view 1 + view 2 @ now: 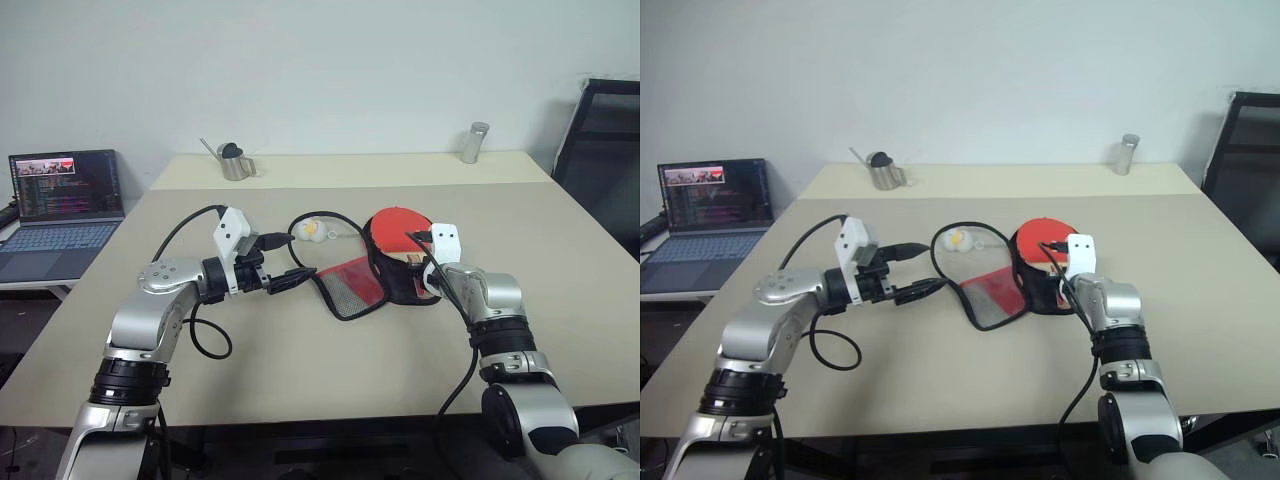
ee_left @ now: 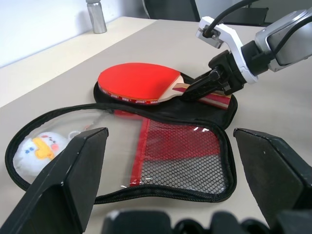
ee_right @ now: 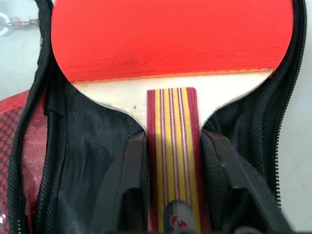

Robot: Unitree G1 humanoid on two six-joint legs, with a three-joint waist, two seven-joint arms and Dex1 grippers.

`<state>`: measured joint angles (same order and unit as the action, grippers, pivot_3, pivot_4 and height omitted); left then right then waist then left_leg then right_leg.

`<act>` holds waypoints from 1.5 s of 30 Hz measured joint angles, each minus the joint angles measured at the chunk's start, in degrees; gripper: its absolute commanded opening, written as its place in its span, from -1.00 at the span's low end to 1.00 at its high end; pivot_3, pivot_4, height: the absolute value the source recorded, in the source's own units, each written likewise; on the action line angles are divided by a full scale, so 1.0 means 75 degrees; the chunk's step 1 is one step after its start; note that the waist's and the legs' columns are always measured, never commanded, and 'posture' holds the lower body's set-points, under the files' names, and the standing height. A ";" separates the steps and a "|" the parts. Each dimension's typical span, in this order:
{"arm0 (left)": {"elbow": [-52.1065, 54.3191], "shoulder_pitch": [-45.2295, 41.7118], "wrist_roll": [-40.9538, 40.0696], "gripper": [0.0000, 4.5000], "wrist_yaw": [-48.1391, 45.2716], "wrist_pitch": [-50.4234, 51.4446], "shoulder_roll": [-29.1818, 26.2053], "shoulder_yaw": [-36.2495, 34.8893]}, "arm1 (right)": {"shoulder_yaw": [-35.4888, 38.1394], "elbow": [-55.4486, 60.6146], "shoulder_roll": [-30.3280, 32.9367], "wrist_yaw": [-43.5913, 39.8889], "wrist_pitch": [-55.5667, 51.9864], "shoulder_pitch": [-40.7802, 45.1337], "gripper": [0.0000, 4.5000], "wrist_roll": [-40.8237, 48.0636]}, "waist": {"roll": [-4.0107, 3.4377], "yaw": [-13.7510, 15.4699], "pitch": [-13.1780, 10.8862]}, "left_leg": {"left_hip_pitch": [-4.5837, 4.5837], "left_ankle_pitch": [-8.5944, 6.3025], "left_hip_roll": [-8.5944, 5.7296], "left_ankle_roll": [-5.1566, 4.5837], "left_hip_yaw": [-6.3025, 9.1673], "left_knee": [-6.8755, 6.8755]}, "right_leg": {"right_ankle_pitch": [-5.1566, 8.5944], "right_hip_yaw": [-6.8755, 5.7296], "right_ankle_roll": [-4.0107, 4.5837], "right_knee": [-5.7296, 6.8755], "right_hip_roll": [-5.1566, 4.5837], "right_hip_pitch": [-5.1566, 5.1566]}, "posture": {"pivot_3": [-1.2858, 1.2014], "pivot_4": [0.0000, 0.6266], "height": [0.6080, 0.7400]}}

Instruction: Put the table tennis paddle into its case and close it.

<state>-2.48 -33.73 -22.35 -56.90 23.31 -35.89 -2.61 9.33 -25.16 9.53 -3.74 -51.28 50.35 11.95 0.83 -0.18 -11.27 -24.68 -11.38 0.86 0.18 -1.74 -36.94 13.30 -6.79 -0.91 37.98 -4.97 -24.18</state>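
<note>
Right wrist view: the right hand (image 3: 173, 187) has its two black fingers (image 3: 129, 180) set either side of the table tennis paddle's handle. The left finger is against the handle edge; the right one shows a thin gap, so a grip cannot be confirmed. Handle is light wood with dark red stripes.

The table tennis paddle (image 2: 139, 83) lies flat on the black inner half of the case (image 2: 175, 161), smooth round red rubber face up. The case is soft fabric, paddle-shaped, unzipped and spread open on the beige table (image 1: 300, 360). Its flap, just beside the paddle, shows red mesh under clear film, with a black toothed zipper rim.

The left hand (image 1: 290, 279) hovers level beside the flap, fingers spread wide, holding nothing.

A small white plush toy (image 1: 310, 230) lies behind the clear film of the flap.
</note>
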 measured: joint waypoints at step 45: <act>-0.7362 -0.2634 0.2841 1.00 0.1996 -0.2428 0.1145 0.0732 | -0.0956 0.5350 0.4285 -0.5321 -0.1250 -0.0599 0.97 0.2789 | 0.0082 0.0075 -0.0045 | -0.0005 -0.0003 -0.0004 -0.0004 0.0008 -0.0006 | 0.0000 -0.0021 -0.0003 -0.0010 -0.0010 0.0005 | 0.03 -0.52 1.00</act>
<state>-57.69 -53.48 -1.05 -41.93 5.10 -27.30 2.88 2.16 14.97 41.67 -43.64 -60.66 45.86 32.87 1.45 0.38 -11.60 -24.72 -11.40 0.83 0.14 -1.68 -36.98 13.30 -6.95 -0.94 37.91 -5.04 -24.14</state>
